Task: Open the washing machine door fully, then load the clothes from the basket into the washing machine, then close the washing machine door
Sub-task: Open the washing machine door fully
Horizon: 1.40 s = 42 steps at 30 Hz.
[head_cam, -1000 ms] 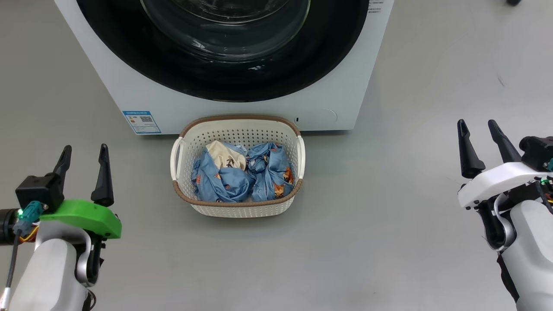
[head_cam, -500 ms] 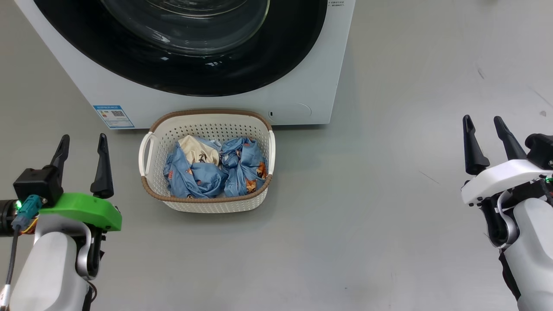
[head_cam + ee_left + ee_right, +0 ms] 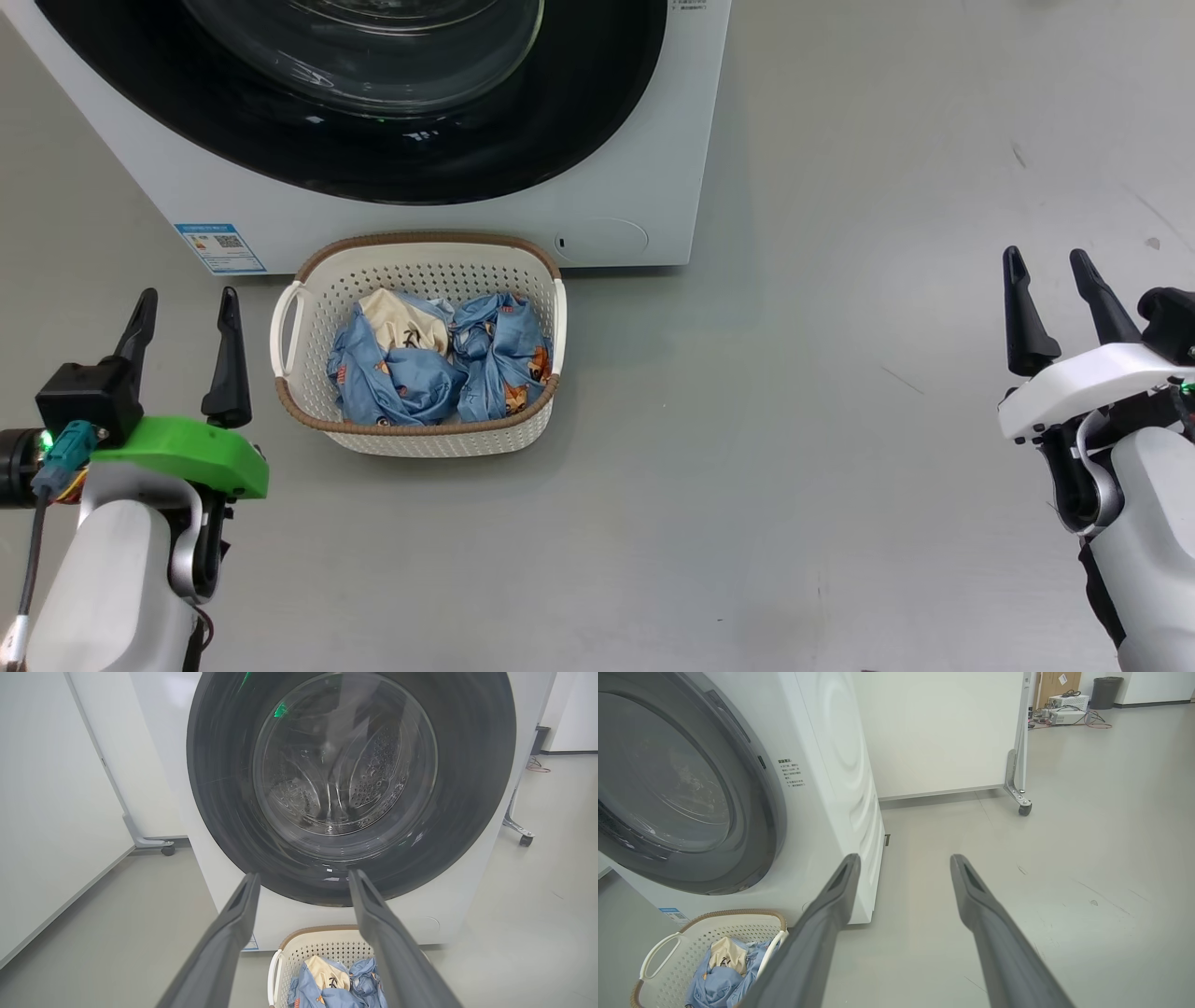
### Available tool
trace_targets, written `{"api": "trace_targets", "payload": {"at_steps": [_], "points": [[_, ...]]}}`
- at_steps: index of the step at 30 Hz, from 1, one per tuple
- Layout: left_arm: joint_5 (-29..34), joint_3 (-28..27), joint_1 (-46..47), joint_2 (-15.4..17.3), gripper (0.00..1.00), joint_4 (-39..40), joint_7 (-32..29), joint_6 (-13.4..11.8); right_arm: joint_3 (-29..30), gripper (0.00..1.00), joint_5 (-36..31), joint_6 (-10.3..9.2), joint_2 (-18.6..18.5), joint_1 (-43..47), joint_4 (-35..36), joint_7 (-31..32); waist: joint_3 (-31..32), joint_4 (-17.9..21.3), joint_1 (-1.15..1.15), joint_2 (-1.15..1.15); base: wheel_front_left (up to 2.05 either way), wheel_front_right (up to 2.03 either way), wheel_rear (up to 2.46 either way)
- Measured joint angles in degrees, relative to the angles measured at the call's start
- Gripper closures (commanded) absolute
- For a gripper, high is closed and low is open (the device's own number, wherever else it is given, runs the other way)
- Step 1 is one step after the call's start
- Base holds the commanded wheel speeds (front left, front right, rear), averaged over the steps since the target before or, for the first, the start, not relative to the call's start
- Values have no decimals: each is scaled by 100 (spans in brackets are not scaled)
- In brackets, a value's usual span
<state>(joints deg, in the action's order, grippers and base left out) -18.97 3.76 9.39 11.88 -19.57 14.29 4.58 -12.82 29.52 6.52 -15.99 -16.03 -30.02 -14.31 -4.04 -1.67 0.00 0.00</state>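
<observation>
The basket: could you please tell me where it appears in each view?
Head view: basket left of centre.
Left wrist view: basket at bottom centre.
Right wrist view: basket in the bottom-left corner.
Shared landmark: the washing machine door, above it in every view.

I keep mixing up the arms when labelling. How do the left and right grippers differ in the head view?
The left gripper has a green mount, while the right gripper has a white mount. The left gripper shows close beside the basket, while the right gripper shows far off to its other side, over the grey floor. Both are open, hold nothing and point up the view.
</observation>
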Motion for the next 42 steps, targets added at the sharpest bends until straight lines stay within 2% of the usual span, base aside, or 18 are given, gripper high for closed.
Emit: {"api": "trace_targets", "payload": {"at_steps": [29, 42], "points": [[189, -108, -27, -164, 0, 221, 0, 93, 246, 0, -163, 16, 48, -5, 204, 0, -14, -42, 0, 0, 1, 1, -2], [231, -107, -36, -226, 0, 365, 15, 134, 480, 0, -175, 15, 2, -530, 556, -1, -172, -173, 0, 0, 0, 0, 0]]}}
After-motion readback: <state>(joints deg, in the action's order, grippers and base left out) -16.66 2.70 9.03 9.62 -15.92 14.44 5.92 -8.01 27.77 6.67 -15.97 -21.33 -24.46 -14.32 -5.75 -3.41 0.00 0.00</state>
